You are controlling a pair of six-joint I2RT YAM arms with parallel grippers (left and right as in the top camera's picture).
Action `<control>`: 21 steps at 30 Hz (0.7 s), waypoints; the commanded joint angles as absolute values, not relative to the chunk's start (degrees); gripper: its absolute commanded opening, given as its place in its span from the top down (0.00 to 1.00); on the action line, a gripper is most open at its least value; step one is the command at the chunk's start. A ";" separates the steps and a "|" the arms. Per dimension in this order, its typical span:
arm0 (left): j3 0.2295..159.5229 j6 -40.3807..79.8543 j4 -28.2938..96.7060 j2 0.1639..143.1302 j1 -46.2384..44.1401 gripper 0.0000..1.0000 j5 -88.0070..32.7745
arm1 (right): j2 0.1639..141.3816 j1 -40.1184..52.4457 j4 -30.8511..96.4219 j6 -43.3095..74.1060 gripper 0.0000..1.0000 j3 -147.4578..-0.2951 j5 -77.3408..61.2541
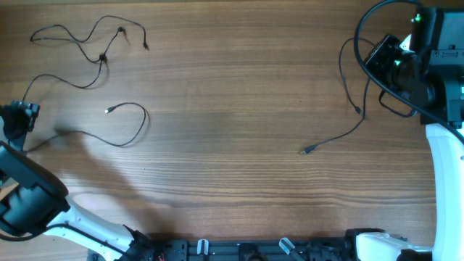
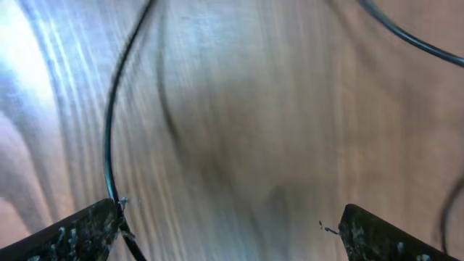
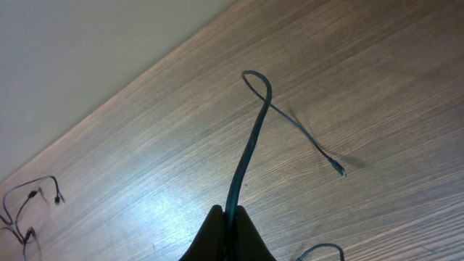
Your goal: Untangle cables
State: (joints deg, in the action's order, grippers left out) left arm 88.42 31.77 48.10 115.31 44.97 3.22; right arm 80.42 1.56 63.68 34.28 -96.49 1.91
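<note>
Several thin black cables lie on the wooden table. A tangled group lies at the far left, and a looped cable with a silver tip sits just below it. My left gripper is open at the table's left edge. Its fingers stand wide apart, and one thin cable brushes the left one. My right gripper is shut on another cable, which rises to a small loop and ends in a plug. That cable's tip rests on the table.
The arms' thicker black cables loop around the right arm at the top right. The pale table edge shows in the right wrist view. The arm bases line the front edge.
</note>
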 commanded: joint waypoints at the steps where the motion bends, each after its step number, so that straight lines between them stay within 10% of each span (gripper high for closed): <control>1: 88.07 37.95 50.35 115.42 45.34 0.00 5.04 | 80.79 1.41 63.46 34.52 0.96 -97.06 1.37; 9: 87.96 41.21 51.29 116.90 45.28 0.02 5.04 | 80.93 1.43 63.48 34.52 0.96 -97.06 1.37; 12: 87.96 41.17 51.00 120.16 45.28 0.22 5.06 | 80.97 1.41 63.55 34.52 0.96 -97.06 1.37; 17: 88.38 39.92 42.63 121.16 45.28 0.94 5.39 | 81.01 1.43 63.64 34.52 0.96 -97.06 1.34; 21: 93.14 27.94 37.85 121.08 45.28 0.96 4.60 | 81.01 1.41 63.72 34.52 0.96 -97.06 1.37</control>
